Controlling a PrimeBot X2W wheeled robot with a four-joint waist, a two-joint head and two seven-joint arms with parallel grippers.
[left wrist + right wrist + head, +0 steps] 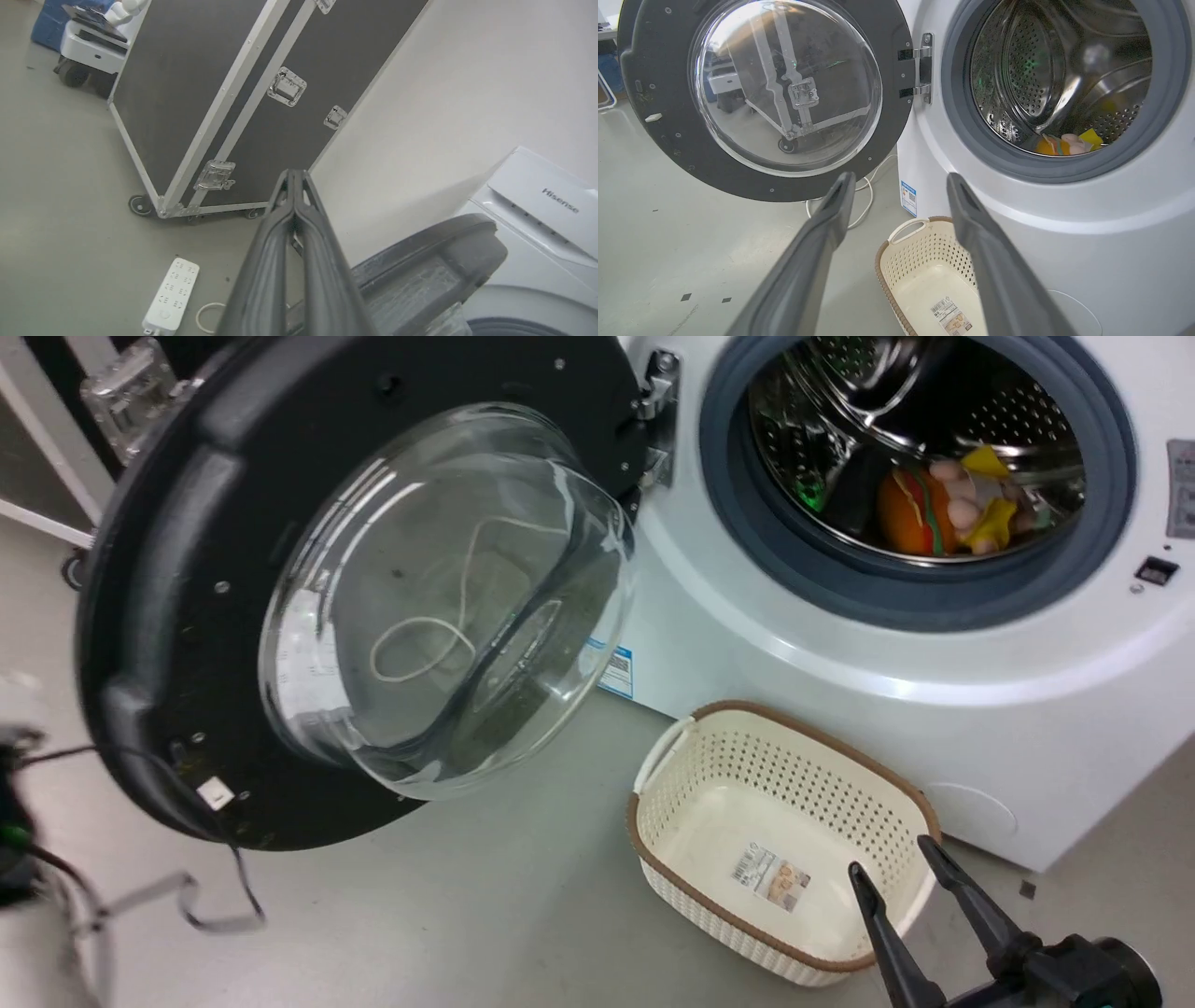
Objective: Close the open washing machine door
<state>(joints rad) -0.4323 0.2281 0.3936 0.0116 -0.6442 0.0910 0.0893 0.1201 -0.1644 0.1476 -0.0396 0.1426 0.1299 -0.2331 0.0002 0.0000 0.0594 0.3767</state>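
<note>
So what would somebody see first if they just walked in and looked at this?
First comes the big round black washing machine door with its bulging glass bowl, standing wide open at the left of the head view. Next come the bright orange, yellow and pink colourful things lying in the shiny steel drum of the white washing machine on the right. In front of it, a cream basket full of little holes sits on the grey floor.

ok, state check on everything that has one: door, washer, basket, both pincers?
door: wide open, swung to the left.
washer: mouth uncovered, toys inside.
basket: upright, empty.
left pincer: shut, empty.
right pincer: open, empty.
</note>
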